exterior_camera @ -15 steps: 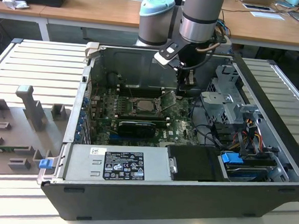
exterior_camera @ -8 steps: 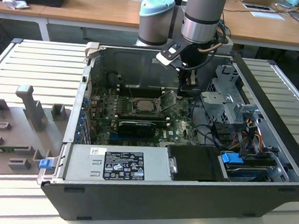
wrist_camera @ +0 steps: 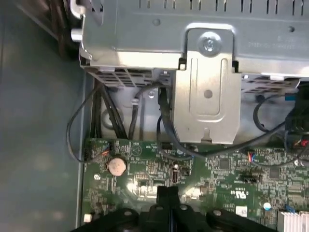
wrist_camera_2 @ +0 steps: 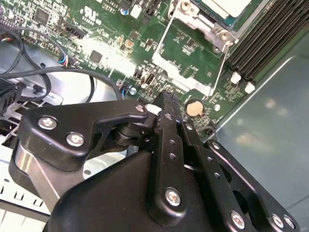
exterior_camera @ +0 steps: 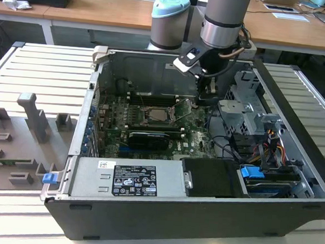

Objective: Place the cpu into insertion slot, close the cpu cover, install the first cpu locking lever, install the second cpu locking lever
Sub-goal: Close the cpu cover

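Wooden desks stand behind a slatted metal table point(exterior_camera: 32, 68). On it, at the exterior view's left, grey plastic fixture blocks point(exterior_camera: 34, 118) lie beside an open black computer case point(exterior_camera: 200, 225). Inside, on the green motherboard point(exterior_camera: 112, 124), the small flat square cpu point(wrist_camera_2: 224, 5) with its pale silvery metal top sits in the socket. The thin silvery metal cpu cover point(wrist_camera_2: 195, 18) stands open, tilted up on the socket's right side. Thin steel wire locking levers point(wrist_camera_2: 219, 67) stand free beside the socket and appear not hooked. Just to the right, the black two-finger gripper point(exterior_camera: 204, 100) hangs low over the board, its fingers pressed together with nothing between them. I judge the danger is here: the tip is close to the round silver coin battery point(wrist_camera: 116, 166) and to small parts, so a push that slips off a springy lever could scrape them. Further right, loose black cables point(wrist_camera: 101, 108) near the grey metal drive cage point(exterior_camera: 247, 105) could catch the fingers.
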Motion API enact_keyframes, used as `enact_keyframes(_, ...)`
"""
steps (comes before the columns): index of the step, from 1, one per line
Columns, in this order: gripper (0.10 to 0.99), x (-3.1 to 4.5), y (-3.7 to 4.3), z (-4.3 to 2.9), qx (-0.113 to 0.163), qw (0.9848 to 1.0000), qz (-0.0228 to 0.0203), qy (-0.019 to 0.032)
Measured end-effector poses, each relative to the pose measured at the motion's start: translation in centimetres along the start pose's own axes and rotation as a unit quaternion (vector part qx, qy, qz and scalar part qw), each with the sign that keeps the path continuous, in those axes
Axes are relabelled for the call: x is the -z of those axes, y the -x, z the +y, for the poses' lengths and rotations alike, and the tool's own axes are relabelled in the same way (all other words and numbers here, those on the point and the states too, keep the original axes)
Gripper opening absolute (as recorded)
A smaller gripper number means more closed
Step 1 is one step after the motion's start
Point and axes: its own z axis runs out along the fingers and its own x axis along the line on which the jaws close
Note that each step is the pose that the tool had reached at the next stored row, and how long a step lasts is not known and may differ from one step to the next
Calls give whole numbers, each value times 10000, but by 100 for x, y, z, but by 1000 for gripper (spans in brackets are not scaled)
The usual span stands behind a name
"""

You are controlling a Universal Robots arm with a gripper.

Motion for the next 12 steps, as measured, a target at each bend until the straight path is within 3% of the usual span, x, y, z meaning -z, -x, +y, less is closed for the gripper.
enact_keyframes(6,106,-86,1,-1,3,10000,-1,-4)
enact_keyframes(12,106,-89,-4,-112,15,10000,0,-5)
